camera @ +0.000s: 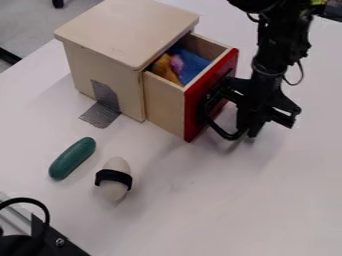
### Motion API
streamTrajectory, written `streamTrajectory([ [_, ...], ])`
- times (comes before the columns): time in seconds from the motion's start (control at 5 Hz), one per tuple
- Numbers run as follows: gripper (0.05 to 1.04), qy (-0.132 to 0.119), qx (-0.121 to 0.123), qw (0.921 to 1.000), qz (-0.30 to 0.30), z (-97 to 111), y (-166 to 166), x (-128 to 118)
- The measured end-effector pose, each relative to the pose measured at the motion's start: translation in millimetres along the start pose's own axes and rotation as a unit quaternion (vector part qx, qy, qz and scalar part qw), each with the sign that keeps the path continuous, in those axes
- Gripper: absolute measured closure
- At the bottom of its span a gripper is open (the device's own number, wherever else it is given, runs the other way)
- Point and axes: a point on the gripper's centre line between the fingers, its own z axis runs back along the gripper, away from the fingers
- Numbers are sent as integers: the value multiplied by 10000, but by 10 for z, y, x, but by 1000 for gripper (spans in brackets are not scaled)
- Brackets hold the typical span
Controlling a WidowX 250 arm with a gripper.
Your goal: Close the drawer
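Black gripper [246, 133] is hanging at the right of the frame, just beside the red front of the drawer [164, 97], and whether it is released or clenched cannot be told. Near the upper centre, the drawer is jutting open from the wooden box [128, 27], holding blue, pink and yellow contents [190, 64], while a green oblong object [72, 158] and a black-banded pale object [116, 165] are lying at the lower left.
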Motion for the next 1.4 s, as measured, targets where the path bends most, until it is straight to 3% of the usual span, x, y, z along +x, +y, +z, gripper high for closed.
streamTrajectory([
  [0.8, 961, 49, 137, 9973, 721, -31, 600, 91],
  [1.4, 960, 165, 166, 9956, 910, -49, 732, 128],
])
